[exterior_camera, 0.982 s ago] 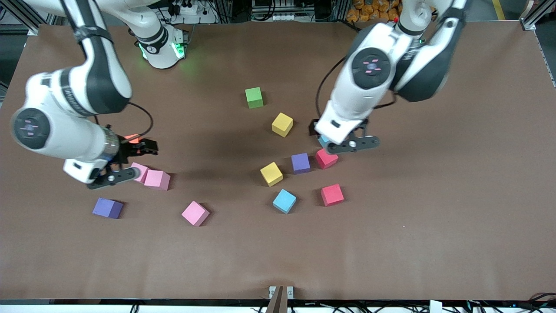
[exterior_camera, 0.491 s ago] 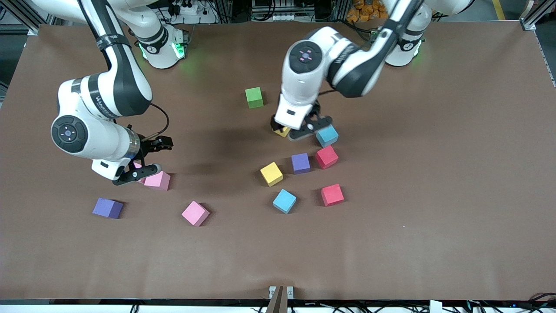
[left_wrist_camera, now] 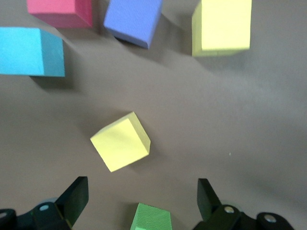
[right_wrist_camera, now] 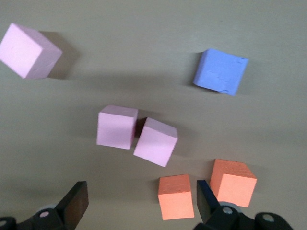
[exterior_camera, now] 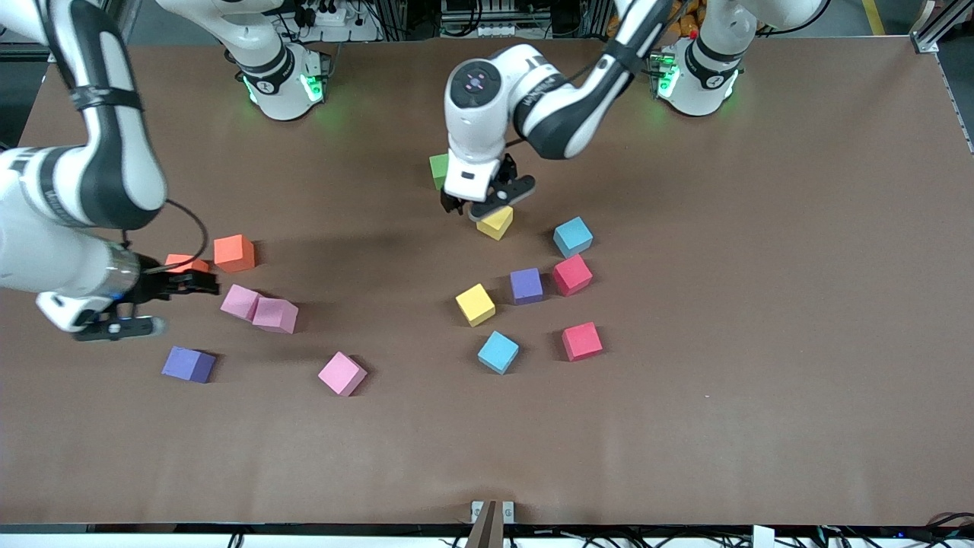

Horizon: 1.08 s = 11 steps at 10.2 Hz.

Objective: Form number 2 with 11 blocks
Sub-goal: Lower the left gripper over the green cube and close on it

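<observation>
No digit has been formed; the blocks are seen scattered singly on the brown table [exterior_camera: 761, 380]. The left gripper [exterior_camera: 487, 204] is held with its fingers spread wide and empty, high over the table between the green block [exterior_camera: 438, 170] and a yellow block [exterior_camera: 496, 223], which is tilted out of line with its neighbours. In the front view, from that yellow block, a light blue block [exterior_camera: 572, 237] is found at about 3 o'clock, a purple block [exterior_camera: 526, 285] and a red block [exterior_camera: 571, 275] at about 5 o'clock, and a second yellow block [exterior_camera: 475, 304] at about 6 o'clock. Nearer the front camera lie another light blue block [exterior_camera: 498, 352] and another red block [exterior_camera: 582, 341]. The right gripper [exterior_camera: 144, 304] is held wide and empty toward the right arm's end of the table, just beside one orange block [exterior_camera: 186, 263]; a second orange block [exterior_camera: 233, 253] sits close by. Two pink blocks [exterior_camera: 259, 309] are set touching each other at about 5 o'clock from that orange block. A lone pink block [exterior_camera: 342, 374] and a second purple block [exterior_camera: 188, 364] lie nearer the front camera.
</observation>
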{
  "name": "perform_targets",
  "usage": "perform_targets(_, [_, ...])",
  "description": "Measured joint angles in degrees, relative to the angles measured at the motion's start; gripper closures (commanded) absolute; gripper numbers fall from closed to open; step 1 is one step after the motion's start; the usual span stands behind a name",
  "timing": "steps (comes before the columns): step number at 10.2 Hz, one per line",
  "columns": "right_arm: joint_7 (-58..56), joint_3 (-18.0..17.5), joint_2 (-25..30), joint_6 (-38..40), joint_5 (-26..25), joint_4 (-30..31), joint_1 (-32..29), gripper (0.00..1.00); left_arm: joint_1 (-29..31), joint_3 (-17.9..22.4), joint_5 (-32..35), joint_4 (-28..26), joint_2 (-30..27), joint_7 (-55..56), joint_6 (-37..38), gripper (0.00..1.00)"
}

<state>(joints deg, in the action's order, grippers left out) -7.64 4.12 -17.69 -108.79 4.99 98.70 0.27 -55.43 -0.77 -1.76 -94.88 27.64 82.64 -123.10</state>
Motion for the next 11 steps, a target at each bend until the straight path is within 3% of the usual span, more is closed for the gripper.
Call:
perform_targets(5, [0.1, 0.1, -6.5, -1.3, 0.0, -4.3, -5.0, 0.00, -7.4, -0.9, 4.7, -0.2, 4.4, 3.1, -6.1, 0.00])
perform_targets(8, [0.2, 0.2, -7.1, 1.5, -0.1, -5.8, -6.8, 0.00, -9.3, -1.3, 7.4, -0.3, 8.5, 1.7, -8.3, 0.00])
perform_targets(11, [0.2, 0.2, -7.1, 5.6, -0.1, -6.8, -9.3, 0.00, -9.3, -2.7, 7.4, -0.2, 8.7, -1.2, -8.4, 0.00])
